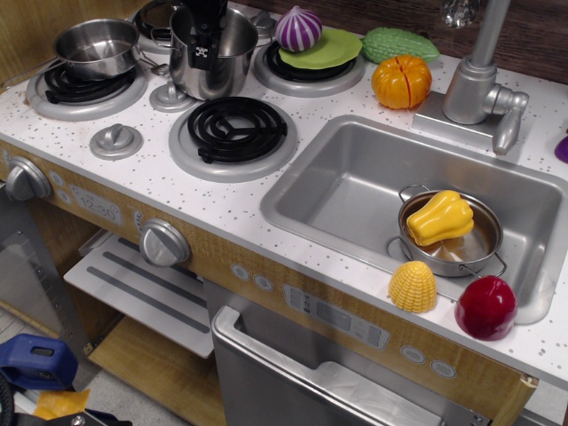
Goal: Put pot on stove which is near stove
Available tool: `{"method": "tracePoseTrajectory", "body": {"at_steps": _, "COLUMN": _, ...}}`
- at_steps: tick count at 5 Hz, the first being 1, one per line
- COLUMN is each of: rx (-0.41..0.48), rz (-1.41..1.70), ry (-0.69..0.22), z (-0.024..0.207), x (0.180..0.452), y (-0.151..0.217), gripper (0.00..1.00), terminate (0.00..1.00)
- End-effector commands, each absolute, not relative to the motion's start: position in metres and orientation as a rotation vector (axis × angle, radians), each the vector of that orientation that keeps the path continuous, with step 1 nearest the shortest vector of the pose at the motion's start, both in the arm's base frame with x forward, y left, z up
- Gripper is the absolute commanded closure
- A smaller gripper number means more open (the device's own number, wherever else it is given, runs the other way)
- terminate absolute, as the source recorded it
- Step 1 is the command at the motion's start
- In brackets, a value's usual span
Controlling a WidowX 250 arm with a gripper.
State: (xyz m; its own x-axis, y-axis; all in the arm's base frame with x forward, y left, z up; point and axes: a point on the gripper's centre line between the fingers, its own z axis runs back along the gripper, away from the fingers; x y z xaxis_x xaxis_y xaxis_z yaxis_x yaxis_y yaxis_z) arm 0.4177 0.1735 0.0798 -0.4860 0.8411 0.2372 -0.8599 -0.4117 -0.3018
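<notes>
1. Sink (pixel 355 191) eats up the right half of the counter, with a low pan (pixel 484 253) and yellow pepper (pixel 439 216) down in its 4 o'clock corner.
2. Stove (pixel 233 131) front-center has its coil fully bare, with open counter along the front edge.
3. Pot (pixel 213 64) stands at the stove's 11 o'clock, just behind the ring, base between the burners.
4. Gripper (pixel 203 40) is at the pot's near rim, a finger outside in front of the wall; can't tell how wide the jaws are or whether they grip the rim.
5. Saucepan (pixel 96 46) sits on the 9 o'clock burner.
</notes>
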Motion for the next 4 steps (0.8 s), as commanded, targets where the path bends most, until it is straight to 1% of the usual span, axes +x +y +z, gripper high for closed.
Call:
{"method": "tracePoseTrajectory", "body": {"at_steps": 1, "rx": 0.058, "rz": 2.025, "ry": -0.468, "z": 0.08, "x": 0.418, "y": 0.173, "gripper": 0.0, "terminate": 0.0}}
{"method": "tracePoseTrajectory", "body": {"at_steps": 3, "rx": 0.007, "rz": 2.043, "ry": -0.494, "z": 0.069, "x": 0.417, "y": 0.178, "gripper": 0.0, "terminate": 0.0}}
{"method": "tracePoseTrajectory", "body": {"at_steps": 4, "rx": -0.022, "rz": 2.048, "ry": -0.468, "z": 0.066, "x": 0.419, "y": 0.187, "gripper": 0.0, "terminate": 0.0}}
